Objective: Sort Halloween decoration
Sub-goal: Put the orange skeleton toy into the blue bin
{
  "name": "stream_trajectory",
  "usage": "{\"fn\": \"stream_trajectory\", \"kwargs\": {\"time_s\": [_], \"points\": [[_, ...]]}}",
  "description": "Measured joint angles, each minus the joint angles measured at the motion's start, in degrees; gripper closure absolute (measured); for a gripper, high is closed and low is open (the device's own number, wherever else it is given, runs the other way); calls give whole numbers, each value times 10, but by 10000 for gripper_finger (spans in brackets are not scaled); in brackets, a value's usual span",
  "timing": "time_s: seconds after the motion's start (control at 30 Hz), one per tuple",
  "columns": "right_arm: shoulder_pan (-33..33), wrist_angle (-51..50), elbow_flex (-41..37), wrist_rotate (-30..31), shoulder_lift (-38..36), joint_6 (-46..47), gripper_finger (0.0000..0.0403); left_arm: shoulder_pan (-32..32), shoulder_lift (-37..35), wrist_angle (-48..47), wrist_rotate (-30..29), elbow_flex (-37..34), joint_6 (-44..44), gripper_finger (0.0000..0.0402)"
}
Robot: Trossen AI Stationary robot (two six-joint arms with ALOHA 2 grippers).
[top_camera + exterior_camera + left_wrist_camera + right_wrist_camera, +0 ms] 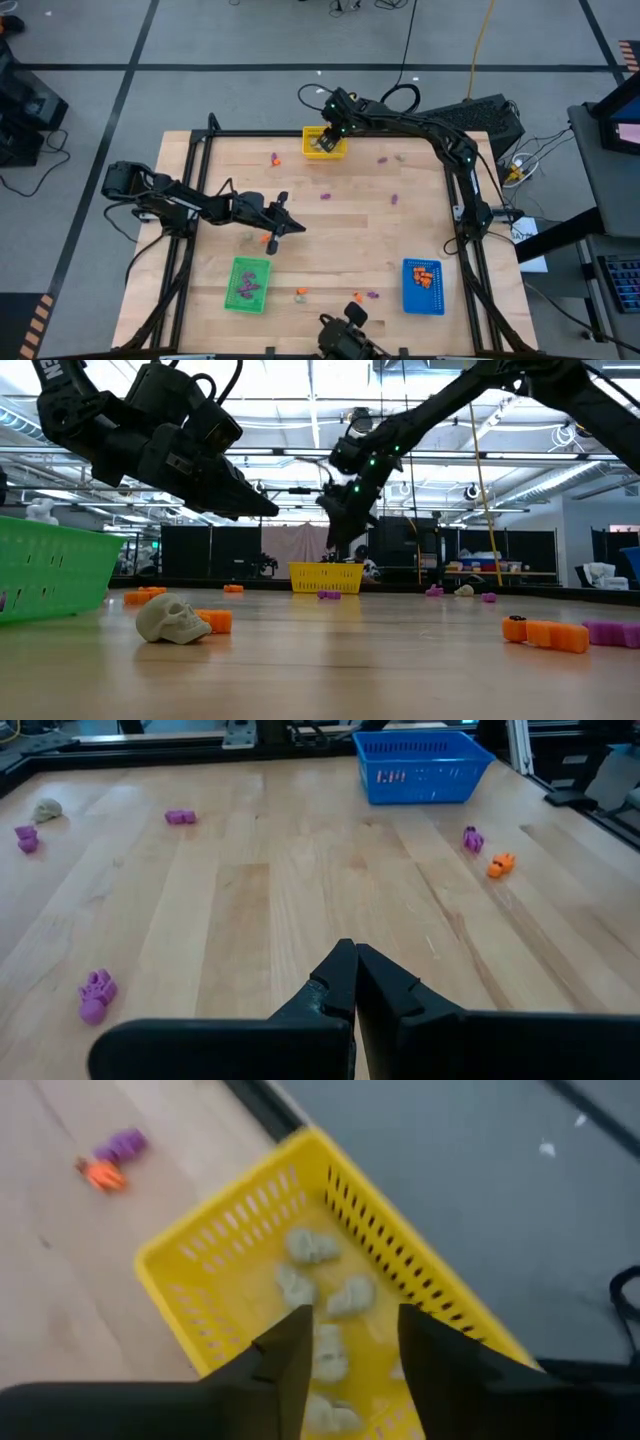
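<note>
My right gripper (355, 1320) hangs open over the yellow bin (324, 143) at the table's far edge, fingers slanting down, nothing between them. Several pale grey-tan skull trinkets (310, 1245) lie on the bin's floor under the gap. An orange trinket (103, 1175) and a purple one (124, 1145) lie side by side on the wood next to the bin. My left gripper (298, 228) is shut and empty, hovering over the table's left middle. Loose purple trinkets (393, 199), orange ones (270, 240) and a pale skull (172, 618) rest on the tabletop.
A green bin (248, 284) with purple pieces stands near the front left. A blue bin (423, 286) with orange pieces stands at the front right. A black frame (190, 160) runs along the table's edges. Bare wood lies in the middle.
</note>
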Motion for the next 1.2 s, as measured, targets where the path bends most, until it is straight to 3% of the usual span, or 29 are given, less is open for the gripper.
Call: {"fn": "stream_trajectory", "kwargs": {"time_s": [0.23,0.3,0.53,0.7,0.97,1.2], "points": [[30,37,-9,2,-22,-53,379,0,0,0,-10,0,-4,393],[43,69,-25,2,-23,-58,395,0,0,0,-14,0,-3,393],[95,182,-90,6,-24,-58,401,1,0,3,-16,0,-3,393],[128,230,-126,59,-34,-66,402,0,0,2,-16,0,0,393],[159,398,-302,60,-135,-53,402,1,0,-6,-16,0,0,393],[189,426,-465,63,-260,-17,403,-1,0,-12,-21,3,-26,393]]}}
